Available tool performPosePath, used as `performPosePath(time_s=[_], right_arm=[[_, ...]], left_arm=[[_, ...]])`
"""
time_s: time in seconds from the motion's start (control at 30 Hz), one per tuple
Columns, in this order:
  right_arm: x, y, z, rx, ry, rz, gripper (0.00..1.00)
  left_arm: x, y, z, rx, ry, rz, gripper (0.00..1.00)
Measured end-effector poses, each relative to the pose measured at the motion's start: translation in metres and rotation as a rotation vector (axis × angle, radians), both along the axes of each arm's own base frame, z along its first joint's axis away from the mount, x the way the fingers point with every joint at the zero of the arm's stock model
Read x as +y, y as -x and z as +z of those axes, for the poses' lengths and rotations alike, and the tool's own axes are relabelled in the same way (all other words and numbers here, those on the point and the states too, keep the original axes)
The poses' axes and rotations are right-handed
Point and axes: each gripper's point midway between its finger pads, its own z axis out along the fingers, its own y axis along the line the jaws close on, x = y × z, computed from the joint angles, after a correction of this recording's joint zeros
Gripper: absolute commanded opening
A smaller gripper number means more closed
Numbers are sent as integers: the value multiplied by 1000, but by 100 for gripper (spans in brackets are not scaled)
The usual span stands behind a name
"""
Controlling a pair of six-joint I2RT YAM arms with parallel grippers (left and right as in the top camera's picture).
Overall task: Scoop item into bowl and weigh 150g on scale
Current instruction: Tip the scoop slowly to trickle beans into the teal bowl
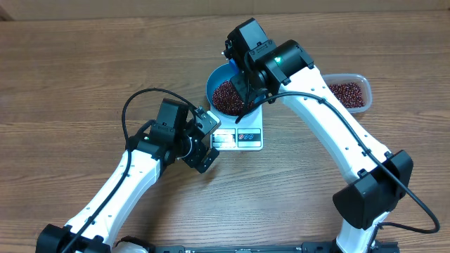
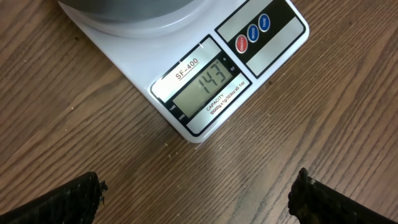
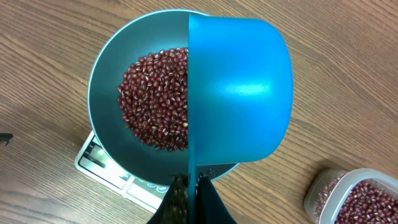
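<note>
Your right claw [image 3: 189, 200] pinches the handle of the blue scoop [image 3: 239, 93], tipped over beans [image 3: 152, 99] in the bowl [image 3: 102, 81] on the scale [image 2: 124, 56]. Your left claw [image 2: 199, 199] is spread wide and empty, near the display [image 2: 208, 81] reading 143.

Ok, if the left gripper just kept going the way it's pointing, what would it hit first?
Probably the bare table just in front of the scale's corner; the open left gripper has nothing nearer. Depth is unclear, though.

worktop [image 1: 70, 84]: wood grain, matt
scale [image 2: 140, 62]: smooth white plastic
scoop [image 3: 239, 87]: glossy blue plastic
bowl [image 3: 106, 81]: smooth, faint sheen
beans [image 3: 152, 99]: slightly shiny skins
tub [image 3: 329, 193]: clear plastic
</note>
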Motion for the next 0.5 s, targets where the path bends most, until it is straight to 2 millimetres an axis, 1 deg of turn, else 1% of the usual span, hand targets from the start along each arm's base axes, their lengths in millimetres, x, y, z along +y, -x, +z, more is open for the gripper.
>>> performPosePath(time_s=[0.5], right_arm=[[-3,-2,0,-10,17,1,4]], left_arm=[[0,0,0,0,0,0,99]])
